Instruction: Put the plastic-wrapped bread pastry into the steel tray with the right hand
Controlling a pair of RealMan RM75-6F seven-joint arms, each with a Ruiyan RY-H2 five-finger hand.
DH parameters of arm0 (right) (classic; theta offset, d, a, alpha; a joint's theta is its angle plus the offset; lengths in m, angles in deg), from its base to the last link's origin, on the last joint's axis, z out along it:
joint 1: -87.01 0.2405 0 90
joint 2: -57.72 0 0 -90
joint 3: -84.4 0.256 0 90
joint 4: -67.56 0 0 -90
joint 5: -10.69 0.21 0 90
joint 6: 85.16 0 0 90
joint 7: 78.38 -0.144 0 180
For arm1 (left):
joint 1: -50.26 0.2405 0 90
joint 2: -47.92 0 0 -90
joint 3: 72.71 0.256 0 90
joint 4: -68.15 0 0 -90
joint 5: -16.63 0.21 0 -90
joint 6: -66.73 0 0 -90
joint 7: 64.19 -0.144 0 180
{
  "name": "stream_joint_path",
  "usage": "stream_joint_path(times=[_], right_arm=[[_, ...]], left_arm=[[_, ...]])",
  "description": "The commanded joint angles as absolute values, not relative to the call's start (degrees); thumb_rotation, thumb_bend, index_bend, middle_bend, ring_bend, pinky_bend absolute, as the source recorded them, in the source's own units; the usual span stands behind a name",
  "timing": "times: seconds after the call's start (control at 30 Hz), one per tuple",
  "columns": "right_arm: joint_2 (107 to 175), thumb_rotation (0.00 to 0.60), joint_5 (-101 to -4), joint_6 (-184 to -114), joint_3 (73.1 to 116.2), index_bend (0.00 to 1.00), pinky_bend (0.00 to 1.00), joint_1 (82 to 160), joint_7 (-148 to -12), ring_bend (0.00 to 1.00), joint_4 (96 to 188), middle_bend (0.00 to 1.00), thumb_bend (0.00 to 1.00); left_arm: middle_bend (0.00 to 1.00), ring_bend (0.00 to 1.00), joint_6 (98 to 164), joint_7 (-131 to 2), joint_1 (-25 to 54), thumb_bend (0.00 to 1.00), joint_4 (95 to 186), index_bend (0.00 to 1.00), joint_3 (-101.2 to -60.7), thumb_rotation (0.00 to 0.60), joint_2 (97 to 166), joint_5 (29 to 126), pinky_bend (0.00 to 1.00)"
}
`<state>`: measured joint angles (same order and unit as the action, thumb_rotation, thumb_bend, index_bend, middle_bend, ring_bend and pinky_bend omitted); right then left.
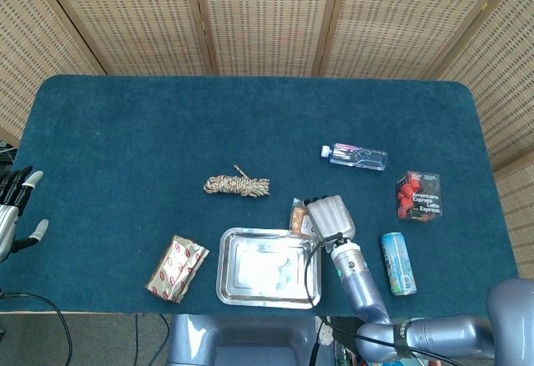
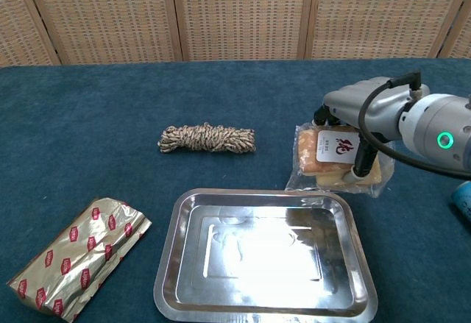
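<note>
Clear-wrapped bread pastry (image 2: 329, 158) hangs tilted just past the empty steel tray (image 2: 265, 304) far-right rim

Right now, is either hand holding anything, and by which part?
The right hand grips the plastic-wrapped bread pastry from above, along its right side. The left hand, at the table edge, holds nothing.

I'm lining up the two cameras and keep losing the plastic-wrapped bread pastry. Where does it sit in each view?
Head view: the plastic-wrapped bread pastry peeks out just left of the right hand, right of centre, lower half.
Chest view: the pastry is at right of centre, held under the right hand, just beyond the tray's far right corner.
Shared landmark: the rectangular steel tray, immediately beside the pastry in both views.
</note>
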<state>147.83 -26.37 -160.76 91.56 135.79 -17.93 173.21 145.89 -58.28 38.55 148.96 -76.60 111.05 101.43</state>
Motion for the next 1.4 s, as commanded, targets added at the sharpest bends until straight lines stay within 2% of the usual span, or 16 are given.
stream_joint_path(times=[0.03, 0.57, 0.97, 1.17, 1.4], right_arm=[[147.63, 0.600, -26.88, -160.60, 91.25, 0.51, 0.60, 135.76, -18.07, 0.46, 173.44, 0.59, 0.23], [145.49, 0.600, -30.61, -157.61, 89.72, 0.51, 0.60, 135.78, -20.49, 0.46, 174.17, 0.59, 0.23], [146.24, 0.600, -40.56, -151.90, 84.01, 0.51, 0.60, 136.10, -22.34, 0.46, 175.23, 0.59, 0.23], [147.23, 0.600, -39.63, -150.39, 85.31, 0.51, 0.60, 137.86, -20.54, 0.46, 176.01, 0.59, 0.23], [151.32, 0.600, -35.00, -146.50, 86.26, 0.51, 0.60, 141.36, -17.81, 0.46, 173.10, 0.59, 0.23]], left_arm=[[0.00, 0.00, 145.92, -58.48, 38.68, 0.38, 149.21, 0.00, -76.62, 0.584, 110.89, 101.16, 0.00], [0.00, 0.00, 146.40, -60.39, 39.65, 0.38, 150.72, 0.00, -76.51, 0.584, 110.72, 99.74, 0.00], [0.00, 0.00, 149.06, -64.05, 42.25, 0.38, 154.59, 0.00, -76.12, 0.584, 110.62, 98.26, 0.00], [0.00, 0.00, 150.64, -64.62, 43.43, 0.38, 156.29, 0.00, -76.28, 0.584, 110.18, 97.84, 0.00], [0.00, 0.00, 151.16, -63.08, 44.31, 0.38, 155.32, 0.00, -76.03, 0.584, 110.88, 97.93, 0.00]])
